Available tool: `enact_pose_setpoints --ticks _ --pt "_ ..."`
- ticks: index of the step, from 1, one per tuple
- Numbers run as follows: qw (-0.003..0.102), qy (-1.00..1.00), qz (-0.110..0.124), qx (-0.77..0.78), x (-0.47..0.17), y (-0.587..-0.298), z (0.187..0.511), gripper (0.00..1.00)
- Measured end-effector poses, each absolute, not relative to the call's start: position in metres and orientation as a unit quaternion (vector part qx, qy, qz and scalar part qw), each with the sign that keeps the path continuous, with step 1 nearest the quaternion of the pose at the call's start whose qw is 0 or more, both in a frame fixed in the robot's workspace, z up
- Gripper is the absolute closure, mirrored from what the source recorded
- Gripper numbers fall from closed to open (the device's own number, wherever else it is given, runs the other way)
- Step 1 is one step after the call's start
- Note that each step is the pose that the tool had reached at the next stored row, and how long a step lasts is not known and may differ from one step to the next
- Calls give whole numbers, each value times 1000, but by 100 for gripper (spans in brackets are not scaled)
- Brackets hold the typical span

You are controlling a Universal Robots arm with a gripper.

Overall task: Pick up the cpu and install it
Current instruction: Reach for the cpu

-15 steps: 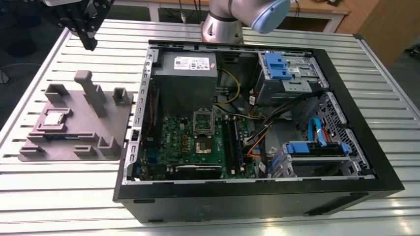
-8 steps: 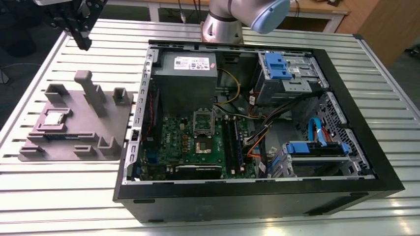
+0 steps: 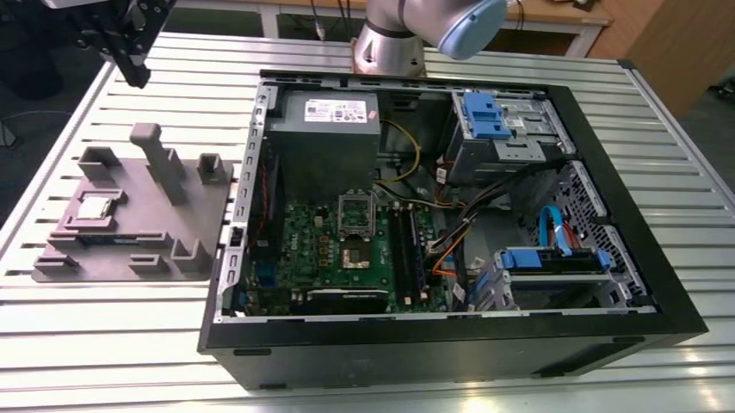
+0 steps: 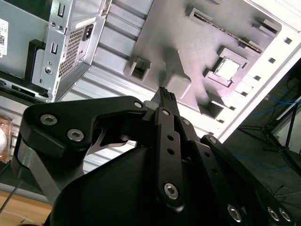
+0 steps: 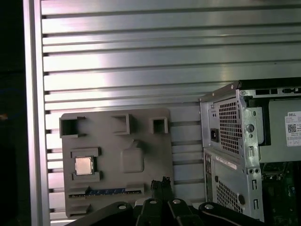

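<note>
gripper (image 5: 162, 181) closed, empty, hanging high | cpu (image 5: 83, 165) well below it, untouched, flat in a recess of the grey tray (image 5: 141, 141) | recess likely keeps it located for top-down pick | computer case (image 5: 225, 141) beside tray

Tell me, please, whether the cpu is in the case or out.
Out: the cpu lies in a recess of the grey tray beside the case.

Robotics lab workbench: an open computer case (image 3: 460, 353) lies on a slatted aluminium table (image 3: 103, 344) beside a grey moulded parts fixture (image 3: 195, 215), the robot arm's base (image 3: 388, 47) standing behind it.
</note>
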State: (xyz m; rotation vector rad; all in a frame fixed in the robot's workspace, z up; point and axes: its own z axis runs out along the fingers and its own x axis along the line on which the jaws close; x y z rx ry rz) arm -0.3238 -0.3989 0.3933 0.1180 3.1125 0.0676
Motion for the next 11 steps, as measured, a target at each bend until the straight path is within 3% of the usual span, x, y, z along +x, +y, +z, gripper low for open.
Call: enact_pose_setpoints --ticks 11 --pt "13 999 22 38 -337 -399 393 90"
